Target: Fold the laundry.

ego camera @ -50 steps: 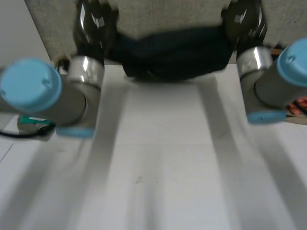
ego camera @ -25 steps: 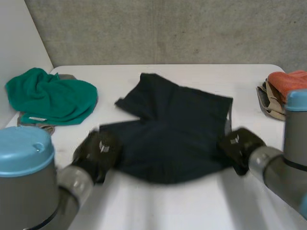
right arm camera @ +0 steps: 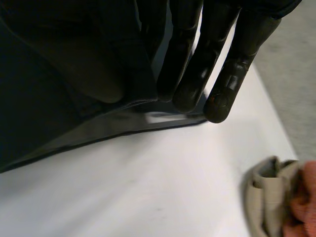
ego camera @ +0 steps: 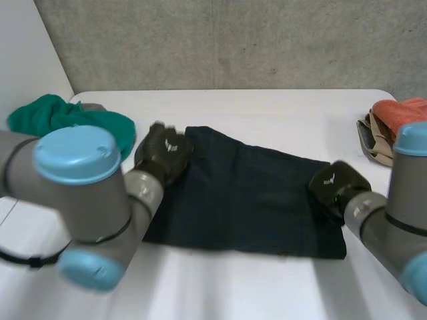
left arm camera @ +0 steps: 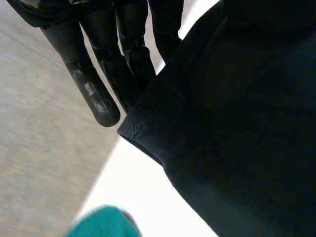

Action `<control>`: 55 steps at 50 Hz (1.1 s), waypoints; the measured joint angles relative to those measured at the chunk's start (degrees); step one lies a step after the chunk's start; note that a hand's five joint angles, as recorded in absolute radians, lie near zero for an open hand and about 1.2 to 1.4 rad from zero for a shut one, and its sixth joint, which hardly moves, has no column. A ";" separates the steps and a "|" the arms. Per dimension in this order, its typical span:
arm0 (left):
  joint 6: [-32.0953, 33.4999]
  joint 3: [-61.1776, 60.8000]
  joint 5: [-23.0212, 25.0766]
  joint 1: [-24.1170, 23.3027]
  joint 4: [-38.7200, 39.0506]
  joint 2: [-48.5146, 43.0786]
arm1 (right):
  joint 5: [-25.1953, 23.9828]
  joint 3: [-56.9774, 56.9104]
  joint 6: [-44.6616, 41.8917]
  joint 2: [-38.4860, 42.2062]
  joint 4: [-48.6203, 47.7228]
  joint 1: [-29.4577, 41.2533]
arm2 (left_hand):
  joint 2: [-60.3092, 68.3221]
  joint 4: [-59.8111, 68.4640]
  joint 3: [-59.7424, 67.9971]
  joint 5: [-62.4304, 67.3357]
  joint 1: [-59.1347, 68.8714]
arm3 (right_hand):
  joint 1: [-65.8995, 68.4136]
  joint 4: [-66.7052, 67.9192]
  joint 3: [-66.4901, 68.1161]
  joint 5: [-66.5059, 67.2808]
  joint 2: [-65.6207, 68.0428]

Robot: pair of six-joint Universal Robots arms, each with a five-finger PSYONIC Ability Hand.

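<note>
Navy garment (ego camera: pixel 247 193) is held spread out between both hands above mid-worktop (ego camera: pixel 267 107), long side running between the left and right edges.

Left arm reaches forward. Left hand (ego camera: pixel 163 152) sits at the garment's far left corner, on the side toward the green cloth (ego camera: pixel 73 117). Fingers (left arm camera: pixel 96 74) straight and close together, cloth hem drawn across their inner side. Reads as a flat pinch on that corner.

Right arm comes in low from the near right corner. Right hand (ego camera: pixel 335 185) is on the garment's right edge, by its far right corner. Fingers (right arm camera: pixel 232 59) straight, pressed side by side, with the cloth caught between them and the thumb. Fingertips reach the hem.

Orange and beige pile (ego camera: pixel 393 120) sits at the right edge, well apart from the garment.
</note>
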 measured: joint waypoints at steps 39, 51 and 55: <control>-2.90 12.08 2.20 2.28 26.77 -14.26 | 1.54 -8.03 14.58 2.85 -10.66 -5.52 | -56.90 -57.34 -56.12 -54.83 -54.06 | -44.05 -54.20 -54.71 -52.86 -54.10; -17.28 -10.65 0.43 1.93 24.02 4.27 | -9.08 7.65 24.37 -0.79 -5.15 -8.43 | -56.90 -57.34 -56.13 -54.83 -54.06 | -43.70 -53.23 -52.55 -51.17 -52.33; -18.21 -12.48 0.52 1.88 24.00 4.96 | -9.01 10.02 24.19 1.41 -11.93 -7.98 | -56.90 -57.34 -56.13 -54.84 -54.06 | -41.28 -50.46 -49.55 -49.34 -49.42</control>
